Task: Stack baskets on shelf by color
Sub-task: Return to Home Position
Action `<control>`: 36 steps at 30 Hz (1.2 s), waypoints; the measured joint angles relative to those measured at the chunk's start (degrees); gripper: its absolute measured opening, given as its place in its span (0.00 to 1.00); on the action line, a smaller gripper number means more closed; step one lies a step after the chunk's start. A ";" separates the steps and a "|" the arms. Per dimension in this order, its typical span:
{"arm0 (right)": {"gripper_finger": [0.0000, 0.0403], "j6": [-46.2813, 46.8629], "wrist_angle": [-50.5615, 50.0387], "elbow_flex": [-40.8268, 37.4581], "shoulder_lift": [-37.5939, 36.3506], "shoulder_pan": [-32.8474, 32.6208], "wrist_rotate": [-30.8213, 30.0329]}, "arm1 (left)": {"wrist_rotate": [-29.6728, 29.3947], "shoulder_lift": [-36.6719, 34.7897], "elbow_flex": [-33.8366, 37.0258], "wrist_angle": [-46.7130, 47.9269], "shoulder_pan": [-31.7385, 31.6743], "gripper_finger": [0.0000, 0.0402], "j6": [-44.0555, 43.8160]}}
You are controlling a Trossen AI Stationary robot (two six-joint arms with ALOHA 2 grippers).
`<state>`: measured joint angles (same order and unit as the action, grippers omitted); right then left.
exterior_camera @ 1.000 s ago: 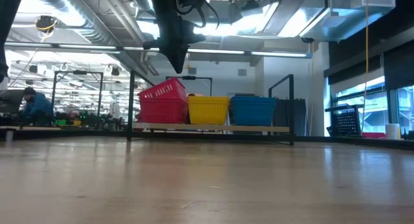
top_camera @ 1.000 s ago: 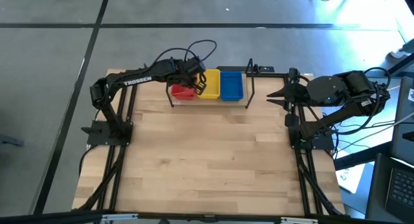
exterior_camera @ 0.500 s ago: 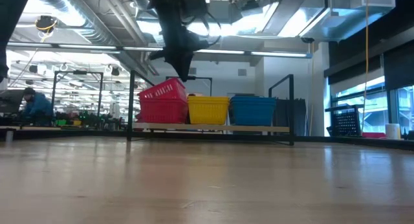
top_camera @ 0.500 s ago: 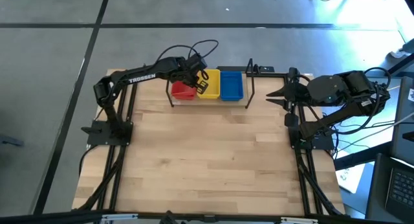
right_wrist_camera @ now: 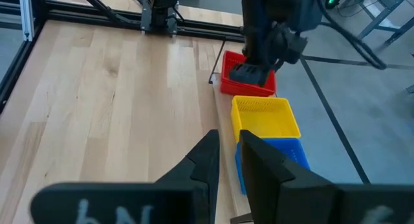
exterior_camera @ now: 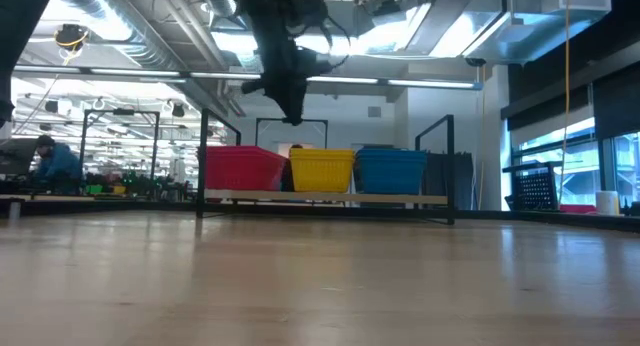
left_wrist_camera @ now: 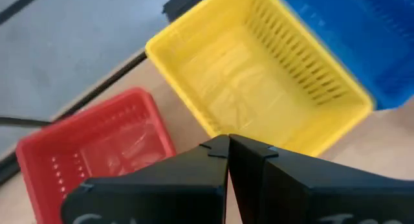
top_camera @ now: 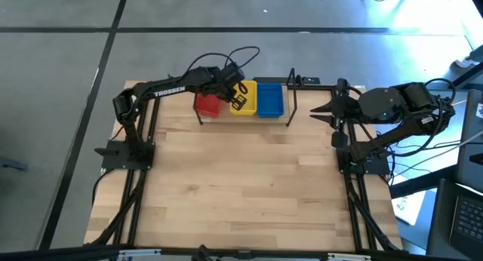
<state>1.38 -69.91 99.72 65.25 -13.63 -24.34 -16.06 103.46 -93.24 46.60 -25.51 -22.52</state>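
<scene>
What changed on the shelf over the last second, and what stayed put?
The top red basket, tilted on its stack before, has settled level. The left claw, shut and empty, has drifted from above the red stack toward the yellow baskets. Nothing was grasped. The yellow and blue baskets, the shelf and the right claw, waiting at the table's right side, have not moved.

From above, my left arm [top_camera: 170, 90] covers part of the red stack [top_camera: 205, 104] at 11 o'clock on the table [top_camera: 241, 185], and I can't count how many sit in any stack. In the left wrist view the blue stack [left_wrist_camera: 349, 30] runs off the edge. In the right wrist view, my right gripper [right_wrist_camera: 229, 138] masks its near end.
</scene>
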 joint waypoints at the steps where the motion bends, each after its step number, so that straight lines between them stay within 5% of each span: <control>1: 0.15 -0.02 0.00 0.00 0.00 0.02 0.00 | 0.10 -0.02 -0.80 0.26 0.16 0.00 0.55; 10: 0.15 -0.01 -0.03 0.00 0.00 0.01 0.11 | 1.50 -0.05 -11.39 2.16 3.13 0.00 9.49; 17: 0.15 -0.87 -1.09 0.00 0.00 0.00 7.45 | 3.79 -0.07 -20.48 9.61 6.79 0.00 17.80; 25: 0.05 -0.22 -1.08 0.00 -0.35 0.02 -4.37 | 2.10 -0.09 -30.30 21.90 12.93 0.00 20.31; 36: 0.01 -0.10 -1.14 0.00 -4.43 0.01 -4.45 | 0.51 -7.41 -33.25 30.12 17.14 0.00 21.32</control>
<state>1.28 -71.05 99.72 60.82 -13.61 -28.79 -15.55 96.05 -126.48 76.72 -8.37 -1.19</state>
